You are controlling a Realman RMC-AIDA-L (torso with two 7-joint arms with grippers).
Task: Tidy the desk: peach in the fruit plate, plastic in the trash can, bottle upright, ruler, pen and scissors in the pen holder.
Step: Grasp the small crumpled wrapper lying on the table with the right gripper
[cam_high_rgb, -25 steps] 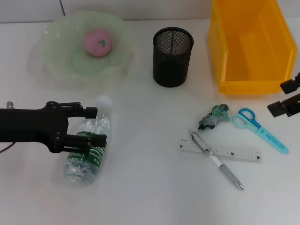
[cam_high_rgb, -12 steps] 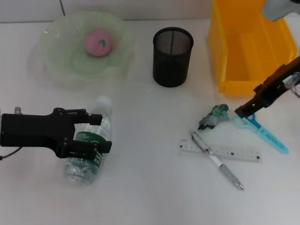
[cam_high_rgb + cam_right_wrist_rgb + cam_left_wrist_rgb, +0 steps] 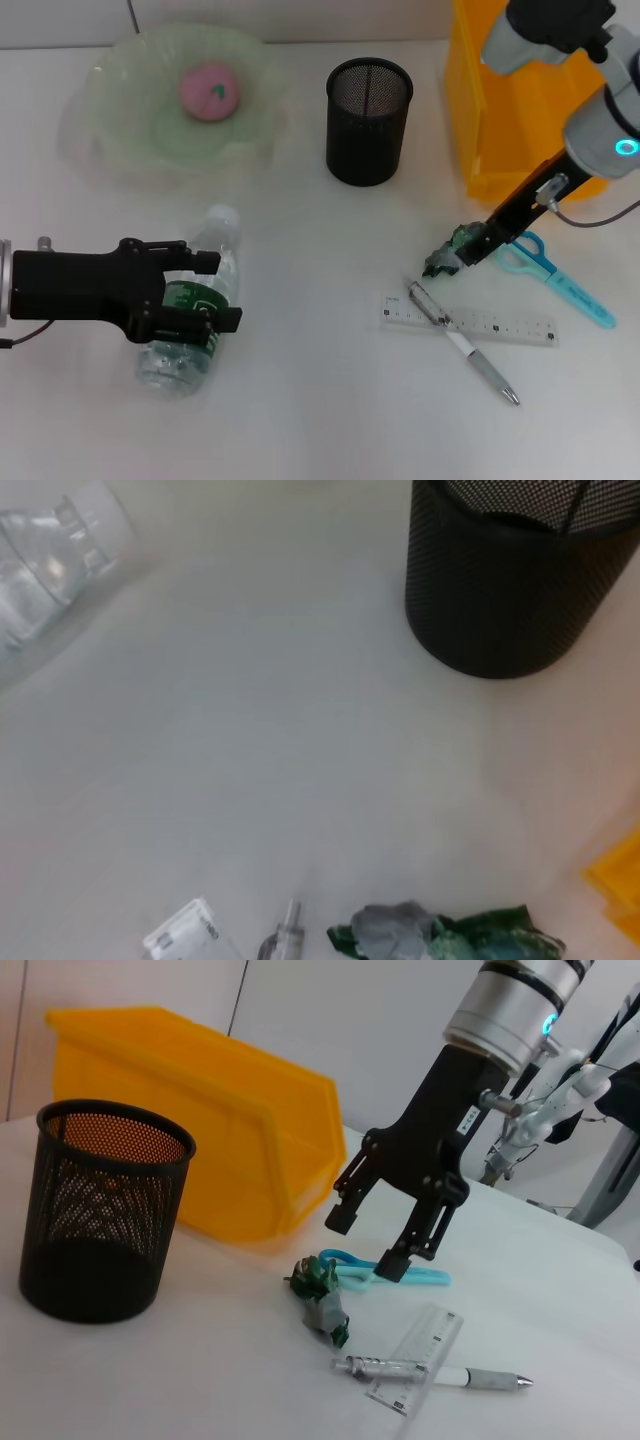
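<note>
Head view, lower left: my left gripper sat with jaws apart, above the bottle, which lay on its side. Right of centre, my right gripper hung with jaws apart just above the crumpled plastic. The scissors lay just beside it, and the pen lay crossed over the ruler below. Peach was in the fruit plate, upper left. Pen holder stood top centre, the yellow bin upper right.
</note>
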